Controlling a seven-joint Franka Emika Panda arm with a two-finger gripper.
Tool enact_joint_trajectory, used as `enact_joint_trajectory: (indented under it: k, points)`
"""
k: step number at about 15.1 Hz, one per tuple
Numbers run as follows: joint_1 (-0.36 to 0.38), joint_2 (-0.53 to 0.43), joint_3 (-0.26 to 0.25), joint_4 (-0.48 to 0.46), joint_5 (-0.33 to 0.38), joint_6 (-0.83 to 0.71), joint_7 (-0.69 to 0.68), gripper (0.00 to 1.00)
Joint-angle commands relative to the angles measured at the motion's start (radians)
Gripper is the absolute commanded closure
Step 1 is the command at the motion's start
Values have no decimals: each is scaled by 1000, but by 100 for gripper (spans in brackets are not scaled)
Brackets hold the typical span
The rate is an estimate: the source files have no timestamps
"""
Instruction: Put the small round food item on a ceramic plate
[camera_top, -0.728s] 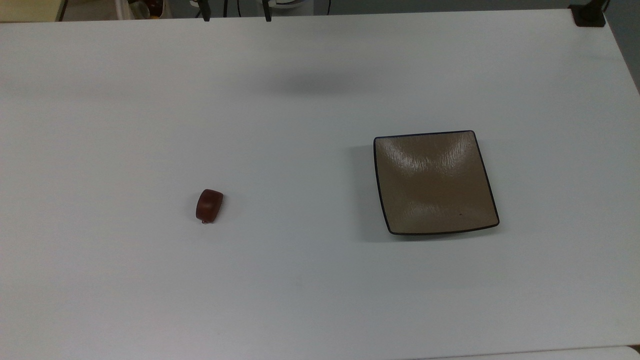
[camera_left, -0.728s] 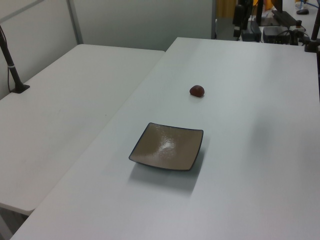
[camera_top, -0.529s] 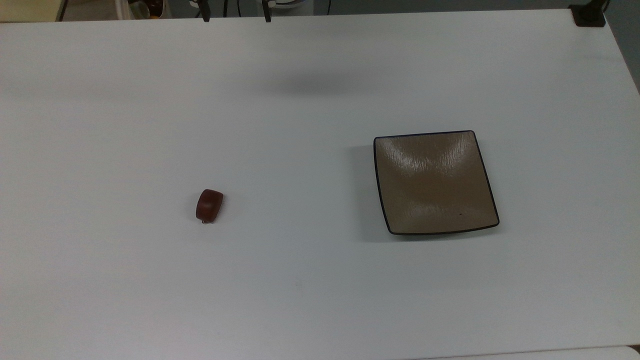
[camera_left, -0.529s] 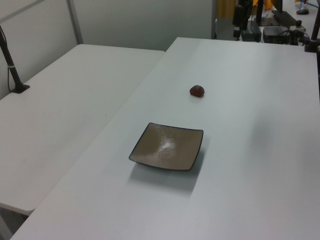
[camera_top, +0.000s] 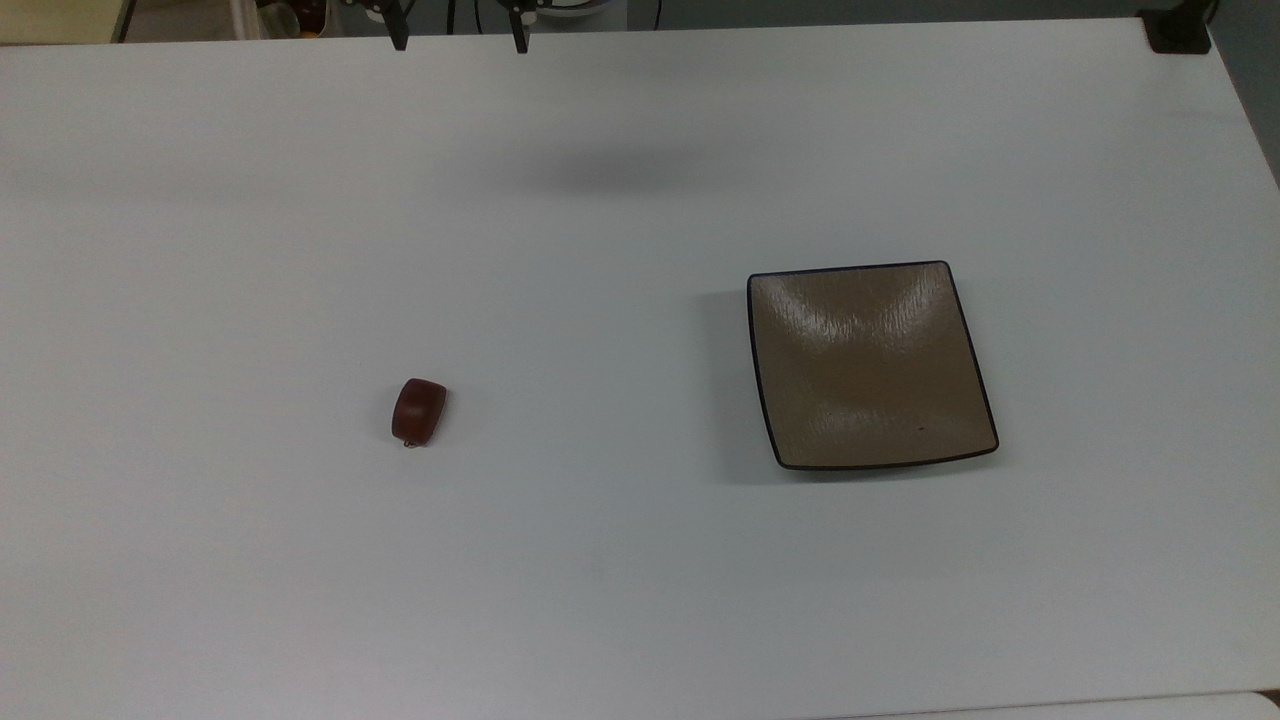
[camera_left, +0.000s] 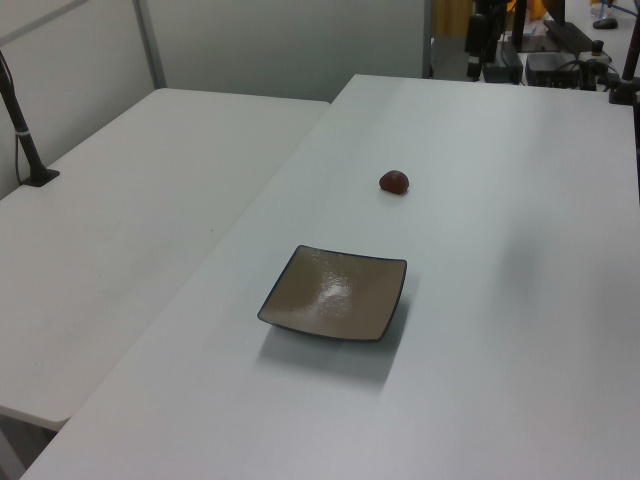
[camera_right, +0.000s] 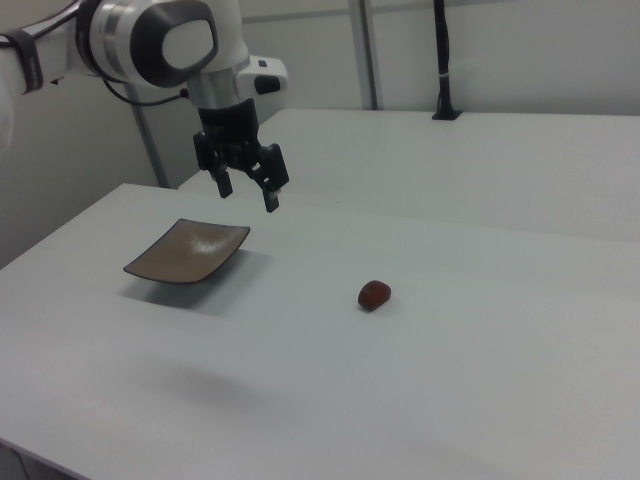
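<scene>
sitting bare, ceramic plate (camera_top: 870, 365) holds nothing.

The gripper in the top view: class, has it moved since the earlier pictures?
Yes. Against the table's far edge, the gripper has shifted toward the top view's left, its fingertips apart.

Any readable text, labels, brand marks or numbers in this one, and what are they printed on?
None can be read.
The ceramic plate: streaked glaze, no lettering.
The small round food item: plain, unmarked.
The white table: no marks or signs.
The arm and its gripper: no legible label on the housing facing the right view.
</scene>
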Motion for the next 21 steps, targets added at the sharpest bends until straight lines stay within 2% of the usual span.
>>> enact_joint_trajectory:
  k: [1,4,6,8,11,13,21]
  points:
    - [-21,30,-2,-3,-1,21,-2,0]
    - [-56,96,16,49,-1,27,6,0]
    - [-81,157,30,116,-13,30,5,0]
    - [-107,211,33,170,-15,99,12,0]
    - [-127,260,33,172,-21,234,32,0]
    - [-129,313,39,172,-57,318,55,0]
    - [-129,496,41,160,-104,542,91,0]
